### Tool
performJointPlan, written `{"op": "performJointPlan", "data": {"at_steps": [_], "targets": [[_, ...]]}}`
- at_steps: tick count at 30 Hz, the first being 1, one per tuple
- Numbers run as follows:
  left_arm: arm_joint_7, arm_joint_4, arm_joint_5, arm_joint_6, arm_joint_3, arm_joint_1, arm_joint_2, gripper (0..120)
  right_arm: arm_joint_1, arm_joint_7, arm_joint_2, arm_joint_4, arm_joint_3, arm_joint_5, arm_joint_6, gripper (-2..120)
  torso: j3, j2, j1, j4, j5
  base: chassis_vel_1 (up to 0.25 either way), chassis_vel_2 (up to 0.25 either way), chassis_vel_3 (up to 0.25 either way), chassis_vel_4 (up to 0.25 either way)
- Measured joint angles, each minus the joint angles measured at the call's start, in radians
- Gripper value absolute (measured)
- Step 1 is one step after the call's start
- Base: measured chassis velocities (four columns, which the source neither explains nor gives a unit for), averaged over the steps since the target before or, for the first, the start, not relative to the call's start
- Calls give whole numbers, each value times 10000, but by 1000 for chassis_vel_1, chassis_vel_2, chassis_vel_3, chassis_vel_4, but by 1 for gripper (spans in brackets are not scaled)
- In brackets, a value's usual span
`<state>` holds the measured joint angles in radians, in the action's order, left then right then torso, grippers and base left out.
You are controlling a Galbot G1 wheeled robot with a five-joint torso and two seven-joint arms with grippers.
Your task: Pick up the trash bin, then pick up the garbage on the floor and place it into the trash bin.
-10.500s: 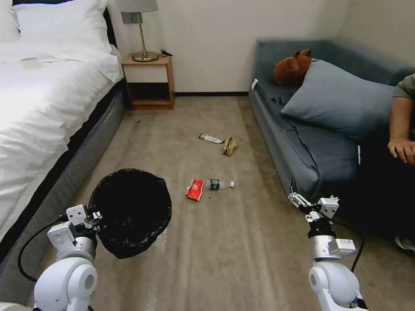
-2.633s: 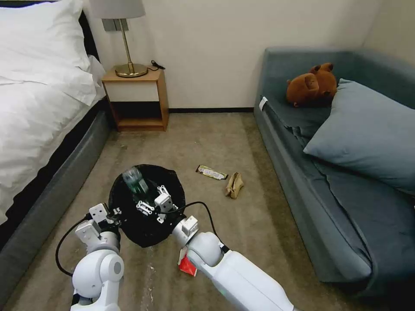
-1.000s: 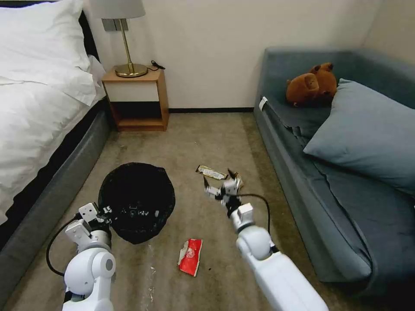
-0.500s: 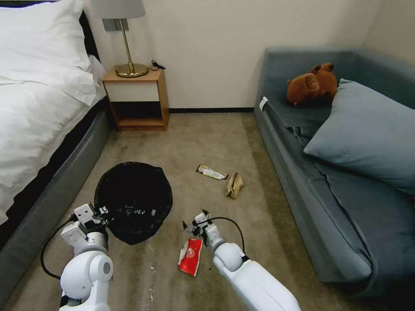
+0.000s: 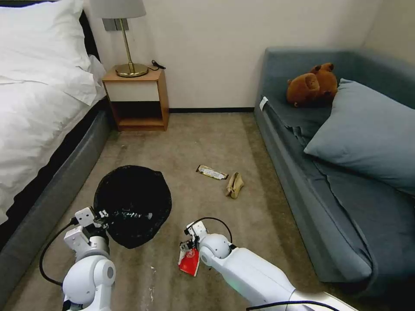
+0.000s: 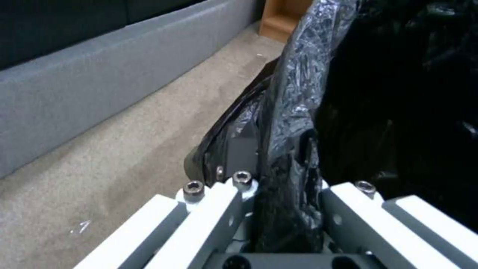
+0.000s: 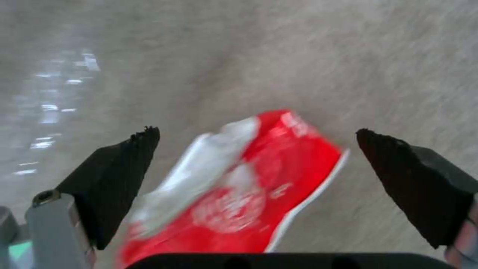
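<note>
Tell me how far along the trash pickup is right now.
Done: the left gripper is clamped on the trash bin rim. In hand: the right gripper, open, straddles the red snack packet, which lies on the carpet. Left: that packet, the bar wrapper and the crumpled paper.

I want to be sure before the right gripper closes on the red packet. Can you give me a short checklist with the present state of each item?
1. Right gripper open: ok, fingers spread wide.
2. Red packet between the fingers: ok, it lies on the carpet between both tips.
3. Fingers touching the packet: cannot tell.
4. Left gripper holding the trash bin: ok, shut on the bagged rim.
5. Bin mouth open for the drop: ok.
6. Other garbage out of the way: ok, the wrapper and crumpled paper lie farther off.
</note>
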<state>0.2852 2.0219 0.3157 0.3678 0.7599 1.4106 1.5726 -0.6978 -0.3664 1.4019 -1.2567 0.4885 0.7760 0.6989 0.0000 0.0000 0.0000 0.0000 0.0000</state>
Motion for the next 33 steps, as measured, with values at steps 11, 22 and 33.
{"op": "performJointPlan", "data": {"at_steps": [11,22,33], "targets": [[48,168,-308,-19,-212,58,226,1,-1220,613,582,465,-800,-935,-451,100,0,0,0,-1,0,0,0,0,0],[48,194,-453,-105,-278,242,251,1,-1392,1413,1079,1225,-1278,-1880,-1031,90,0,0,0,0,0,0,0,0,0],[91,244,-452,-149,-217,252,282,1,-1653,2080,1257,2010,-1605,-2830,-2055,47,0,0,0,-1,-1,0,0,0,0]]}}
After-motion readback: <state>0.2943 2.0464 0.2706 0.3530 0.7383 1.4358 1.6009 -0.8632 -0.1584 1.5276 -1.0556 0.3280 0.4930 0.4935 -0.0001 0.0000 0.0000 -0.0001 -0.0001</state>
